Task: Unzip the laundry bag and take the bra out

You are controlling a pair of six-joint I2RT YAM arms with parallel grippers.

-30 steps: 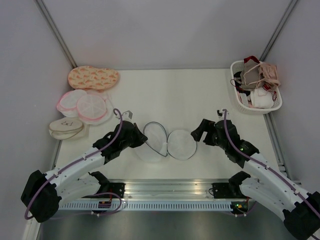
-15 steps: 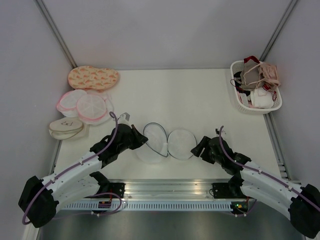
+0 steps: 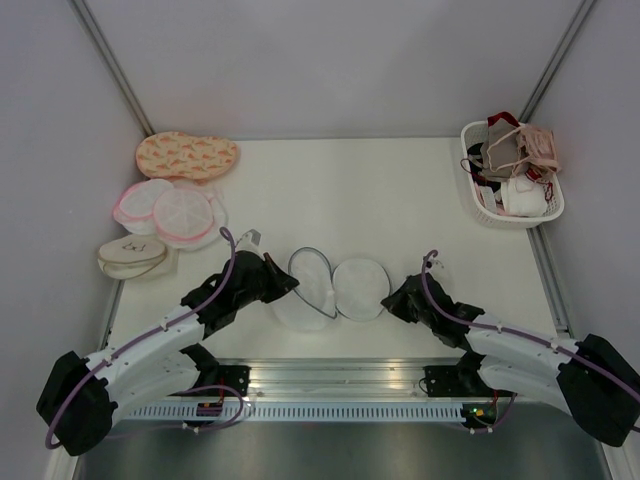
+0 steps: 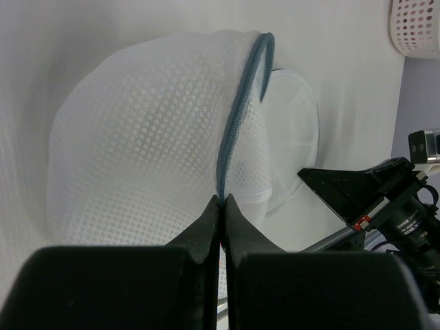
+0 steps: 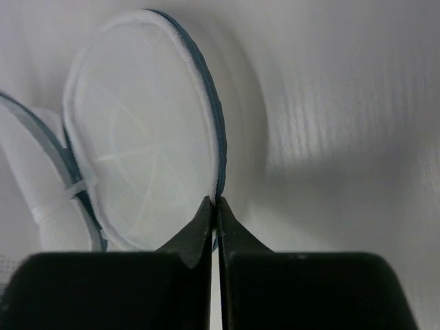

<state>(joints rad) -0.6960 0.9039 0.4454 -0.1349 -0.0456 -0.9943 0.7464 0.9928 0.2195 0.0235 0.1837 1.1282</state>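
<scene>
Arms first: from the top camera you are seeing two of them reaching in over the table (image 3: 380, 180), with one laundry bag (image 3: 335, 287) lying between them near the front edge, opened out into two round mesh halves side by side. Your left gripper (image 3: 287, 284) is meeting the left half at its outer edge and your right gripper (image 3: 396, 297) is meeting the right half at its outer edge. At the far left, four other cases are sitting in a group: one orange case (image 3: 187, 155), two pink-rimmed cases (image 3: 185, 212) overlapping each other, and one cream case (image 3: 132, 256). One basket (image 3: 520, 222) is standing in the far right corner, well apart from the bag, and the bra (image 3: 541, 147) is lying in it beside one taupe bra (image 3: 499, 136) and one white garment (image 3: 522, 196). On the left wrist camera, your two fingers are pressing together on the blue-grey zipper rim (image 4: 240, 117) of the domed half, pinching it at the near edge. On the right wrist camera, your two fingers are likewise closing tight on the rim of the other half, which is lying on the table.
</scene>
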